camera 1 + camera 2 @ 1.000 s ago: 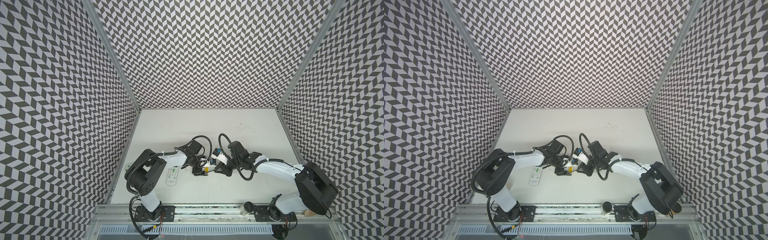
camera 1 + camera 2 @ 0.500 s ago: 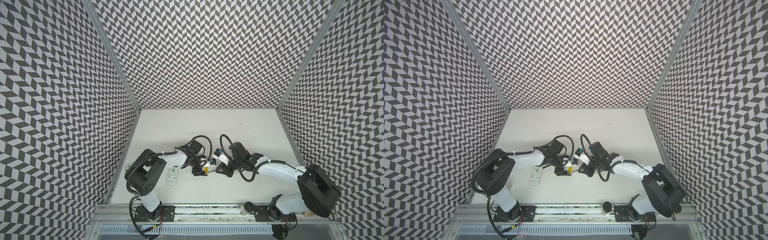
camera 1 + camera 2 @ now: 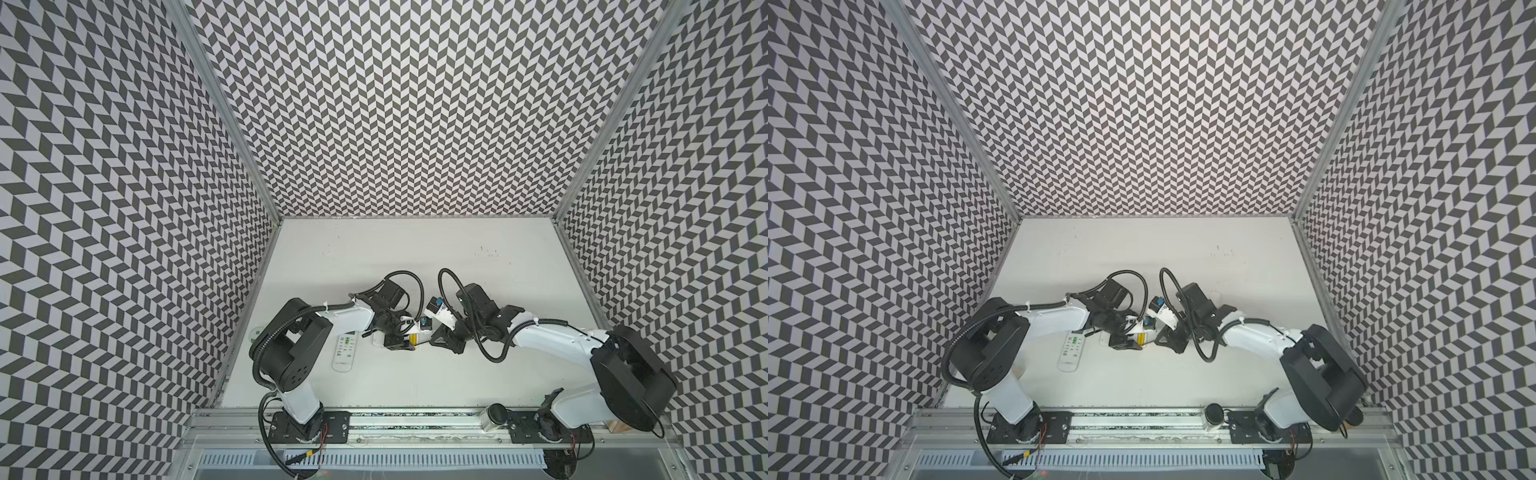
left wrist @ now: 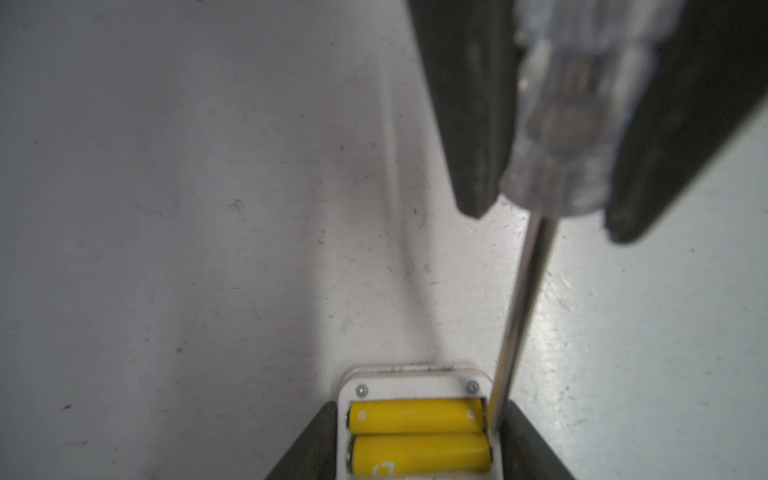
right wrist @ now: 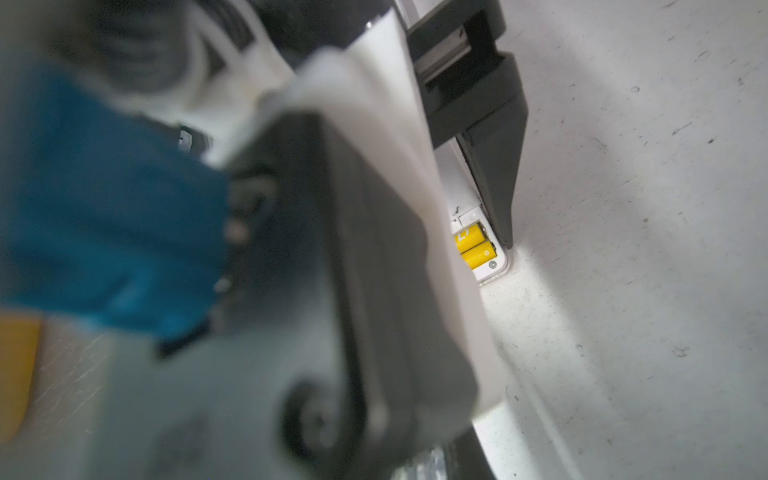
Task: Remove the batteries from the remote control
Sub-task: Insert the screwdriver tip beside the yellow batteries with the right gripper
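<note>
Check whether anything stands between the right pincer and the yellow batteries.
Nothing visible does. The batteries lie uncovered in the remote; only the screwdriver held by the right pincer reaches beside their ends. The left pincer grips the remote's sides.

Top views: I look steeply down from high over the near rail [image 3: 415, 417]; whole table [image 3: 395, 257] in both, far off.
Left wrist: close, facing the batteries [image 4: 415, 415].
Right wrist: closer, blurred; shares those batteries [image 5: 478, 253].

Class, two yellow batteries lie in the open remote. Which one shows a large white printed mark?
The yellow battery farther from the remote's screwed end; its neighbour, beside the two screws, lacks that mark.
</note>
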Available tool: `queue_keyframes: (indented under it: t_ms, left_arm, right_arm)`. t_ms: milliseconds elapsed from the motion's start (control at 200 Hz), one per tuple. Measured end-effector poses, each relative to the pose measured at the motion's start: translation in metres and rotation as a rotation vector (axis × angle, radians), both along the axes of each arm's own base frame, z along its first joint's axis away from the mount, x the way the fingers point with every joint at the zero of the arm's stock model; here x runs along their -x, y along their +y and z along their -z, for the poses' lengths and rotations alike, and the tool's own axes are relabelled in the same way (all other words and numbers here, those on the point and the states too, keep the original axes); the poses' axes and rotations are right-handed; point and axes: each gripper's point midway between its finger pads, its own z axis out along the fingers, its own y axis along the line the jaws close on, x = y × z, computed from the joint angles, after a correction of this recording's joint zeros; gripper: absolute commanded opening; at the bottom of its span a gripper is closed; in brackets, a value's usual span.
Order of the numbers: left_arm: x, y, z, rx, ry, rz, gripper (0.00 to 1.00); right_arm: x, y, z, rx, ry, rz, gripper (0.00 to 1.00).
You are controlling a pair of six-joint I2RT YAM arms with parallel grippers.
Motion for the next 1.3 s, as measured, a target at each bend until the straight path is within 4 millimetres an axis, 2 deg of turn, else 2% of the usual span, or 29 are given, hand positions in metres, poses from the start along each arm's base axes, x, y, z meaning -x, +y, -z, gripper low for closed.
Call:
queue_keyframes:
  t_ms: [265,781,1302]
  left_arm:
    - [-0.0001,0.0,0.0,0.0,-0.002,0.003,0.48]
    - [0.0001,-0.0003,-0.0002,0.002,-0.009,0.014,0.48]
    - [0.0002,-0.0005,-0.0005,0.005,-0.009,0.018,0.48]
  right_arm:
    - [-0.0013,0.0011,0.0002,0.022,-0.04,-0.011,0.0]
    - [-0.0021,-0.0039,0.0001,0.058,-0.07,-0.008,0.0]
    - [0.0012,0.0002,0.0013,0.062,-0.068,-0.017,0.0]
